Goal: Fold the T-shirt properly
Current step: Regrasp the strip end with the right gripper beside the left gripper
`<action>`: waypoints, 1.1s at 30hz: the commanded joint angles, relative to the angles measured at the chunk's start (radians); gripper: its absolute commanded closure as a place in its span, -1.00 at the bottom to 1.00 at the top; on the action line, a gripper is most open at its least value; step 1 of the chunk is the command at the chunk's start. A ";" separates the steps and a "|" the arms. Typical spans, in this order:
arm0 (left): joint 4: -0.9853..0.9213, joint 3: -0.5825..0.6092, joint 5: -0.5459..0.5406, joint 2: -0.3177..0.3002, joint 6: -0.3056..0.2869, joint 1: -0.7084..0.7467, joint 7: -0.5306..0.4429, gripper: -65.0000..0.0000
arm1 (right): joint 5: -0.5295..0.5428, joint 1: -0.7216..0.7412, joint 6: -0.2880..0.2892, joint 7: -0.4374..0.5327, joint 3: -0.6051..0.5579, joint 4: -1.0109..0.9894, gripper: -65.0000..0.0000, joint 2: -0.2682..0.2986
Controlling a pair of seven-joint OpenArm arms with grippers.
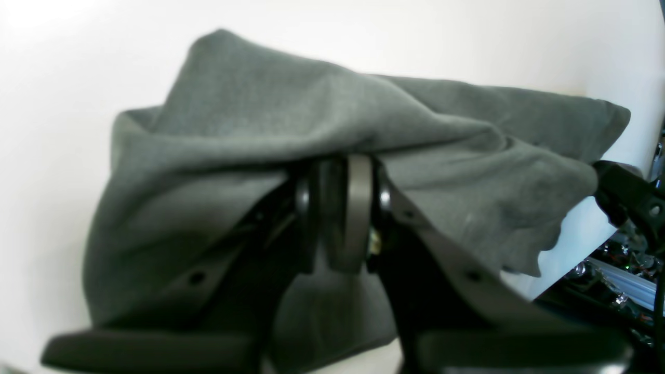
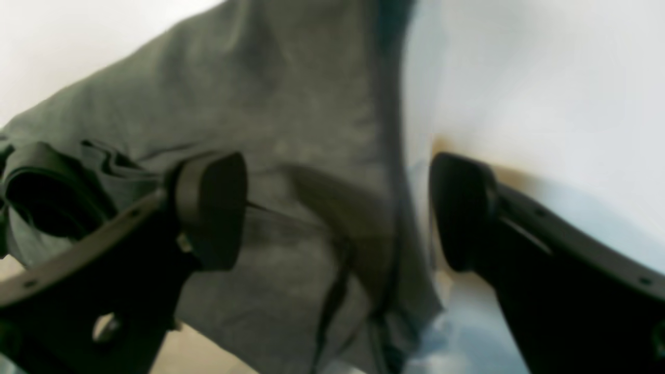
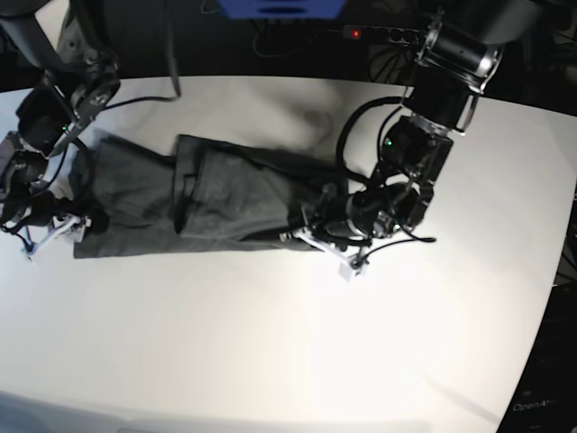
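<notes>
The T-shirt (image 3: 207,194) lies as a long narrow band across the white table (image 3: 270,343), lengthwise folds apparently done and the crosswise fold left, with the left gripper (image 1: 340,208) clenched on its right end and the right gripper (image 2: 337,208) spread wide over its left end.

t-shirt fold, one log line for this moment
left hand: shut on t-shirt | right hand: open over its other end | t-shirt: long strip on table

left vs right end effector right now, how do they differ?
Left end effector: jaws closed on a fold of the T-shirt, lifting the cloth so it drapes over the fingers. Right end effector: jaws wide apart, cloth beneath them, nothing pinched.
In the base view, the left works the shirt's end nearer the table's middle; the right sits at the opposite end, by the table edge.
Shared: both have black fingers and are at the shirt.
</notes>
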 commanded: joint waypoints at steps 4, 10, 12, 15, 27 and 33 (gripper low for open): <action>0.010 -0.007 0.018 -0.004 0.014 -0.017 -0.001 0.74 | -0.011 0.004 0.003 -0.048 -0.003 -0.002 -0.65 -0.023; 0.010 -0.007 0.018 -0.007 0.014 -0.021 -0.001 0.74 | -0.011 0.003 0.003 -0.063 -0.003 -0.002 -0.11 -0.032; 0.010 -0.020 0.018 -0.006 0.014 -0.021 -0.001 0.74 | -0.011 0.003 0.003 -0.063 -0.003 -0.002 0.18 -0.033; 0.011 -0.074 0.017 -0.001 0.011 -0.018 0.008 0.74 | -0.014 0.003 0.003 -0.063 -0.007 -0.002 0.64 -0.033; 0.071 -0.100 0.017 -0.007 0.011 -0.014 0.012 0.74 | -0.015 0.023 0.003 -0.063 -0.067 0.001 0.98 -0.009; 0.071 -0.100 0.015 -0.004 0.010 -0.007 0.012 0.74 | -0.015 0.038 0.003 -0.065 -0.145 0.001 0.98 -0.009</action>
